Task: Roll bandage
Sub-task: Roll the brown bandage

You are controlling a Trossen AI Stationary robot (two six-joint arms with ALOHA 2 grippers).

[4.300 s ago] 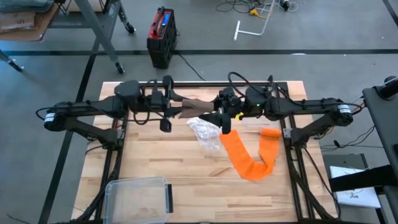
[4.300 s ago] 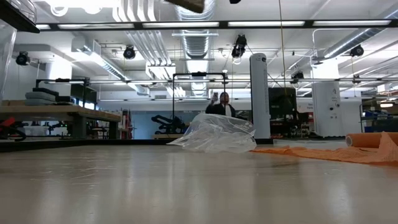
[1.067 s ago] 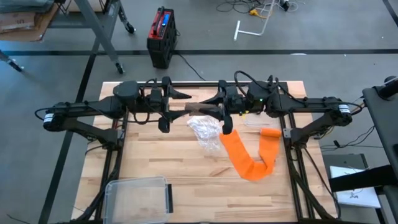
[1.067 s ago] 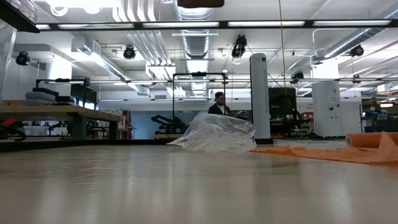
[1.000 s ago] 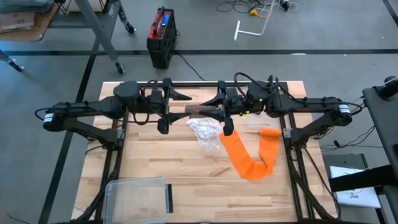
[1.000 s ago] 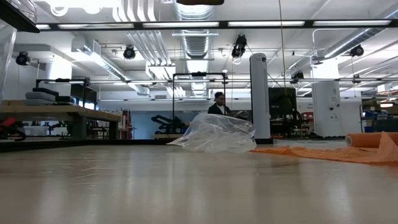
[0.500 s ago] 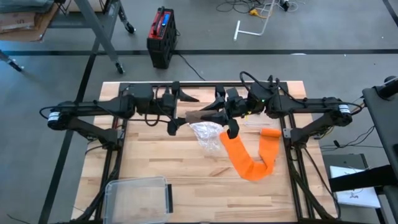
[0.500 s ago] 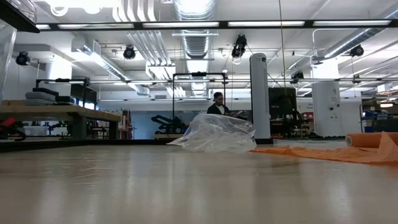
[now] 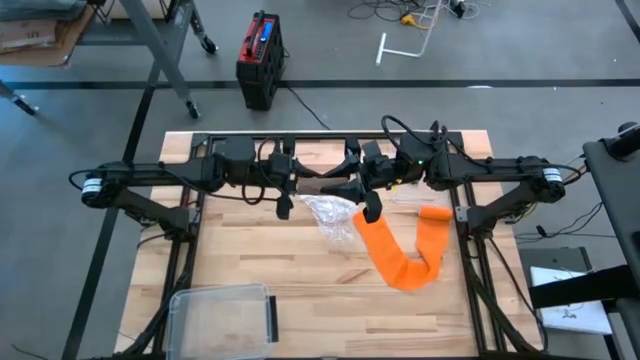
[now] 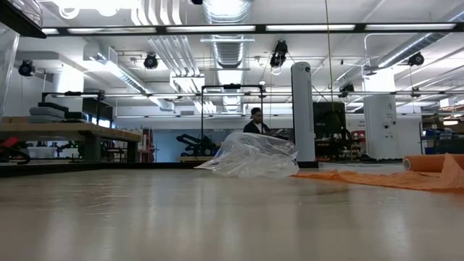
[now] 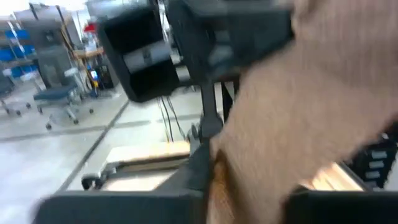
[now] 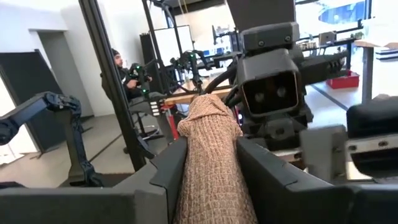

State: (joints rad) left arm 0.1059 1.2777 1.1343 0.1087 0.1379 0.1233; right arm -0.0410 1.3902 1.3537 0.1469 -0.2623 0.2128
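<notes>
High above the table's far middle, a tan knit bandage roll (image 9: pixel 322 186) hangs level between my two grippers. My right gripper (image 9: pixel 345 187) comes from the right and is shut on the roll (image 12: pixel 211 162). My left gripper (image 9: pixel 298 185) comes from the left and closes on the roll's other end (image 11: pixel 298 112), which the left wrist view shows only blurred. An orange bandage strip (image 9: pixel 400 255) lies loose on the table at the right, bent into a V, with a small rolled end (image 9: pixel 435 213). Both grippers are above the low view's picture. My left gripper has the tan bandage's left end (image 11: pixel 249 186) between its two fingers, coming level from the table's left. Blur hides which layers it has and how far back they reach. My right gripper pinches the roll's two sides (image 12: pixel 208 180) between its fingers (image 12: pixel 165 174), level from the table's right and lying along the roll. The roll is lifted clear and juts out past the fingertips toward my left gripper.
Crumpled clear plastic wrap (image 9: pixel 330 215) lies on the wooden table (image 9: pixel 250 260) under the grippers, beside the orange strip (image 10: pixel 377 176). A clear lidded container (image 9: pixel 222 315) sits at the near left. People and benches show in the room beyond the table.
My left gripper has gone toward the table's right edge and a little down, up to the free end of the tan roll. My right gripper has risen a little and closed on the roll, which remains lifted clear.
</notes>
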